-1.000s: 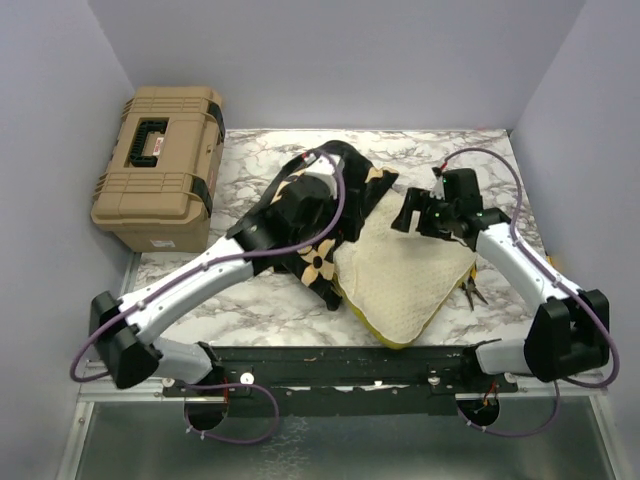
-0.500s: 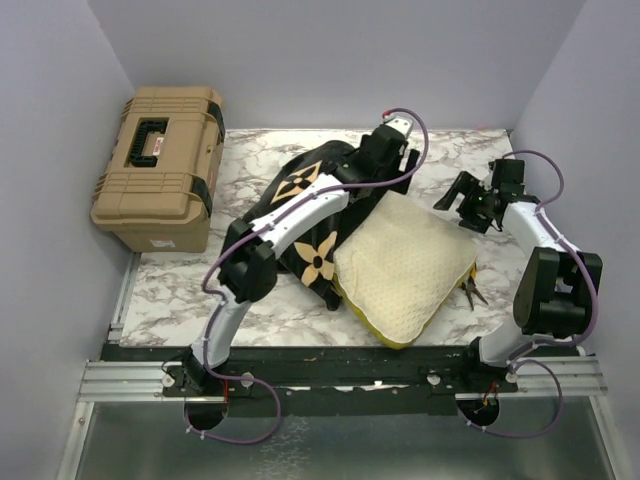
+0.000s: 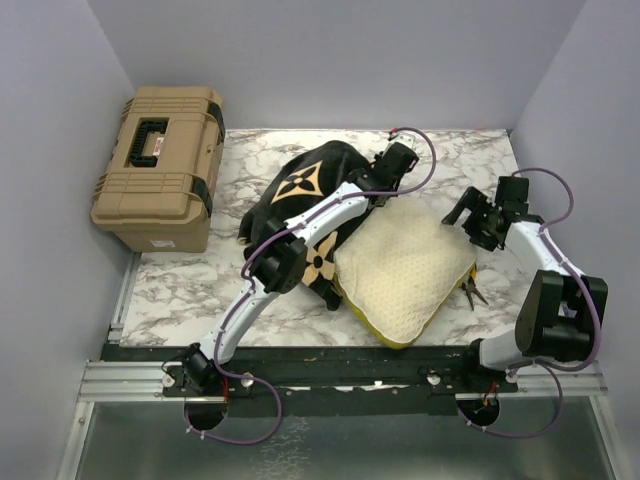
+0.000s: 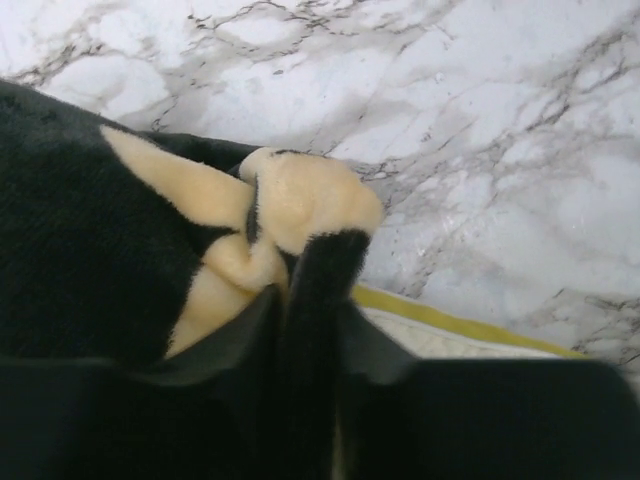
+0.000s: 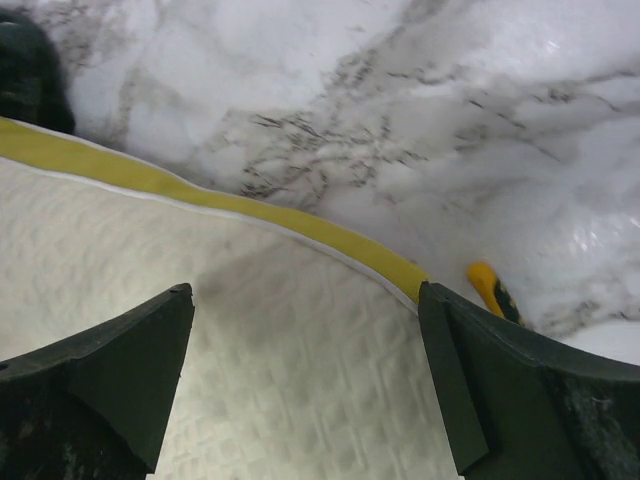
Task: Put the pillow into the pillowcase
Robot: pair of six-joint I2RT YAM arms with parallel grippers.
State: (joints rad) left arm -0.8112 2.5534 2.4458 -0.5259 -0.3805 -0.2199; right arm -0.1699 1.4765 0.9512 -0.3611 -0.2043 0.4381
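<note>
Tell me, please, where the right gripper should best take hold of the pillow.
Probably the pillow at its far right edge, on the yellow band, from above: it lies flat and bare under the open right gripper; the pillowcase abuts its left side.

Overhead view, close wrist views sharing pillow (image 3: 405,265)

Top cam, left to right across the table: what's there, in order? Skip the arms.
toolbox → pillowcase → pillow → pliers
</note>
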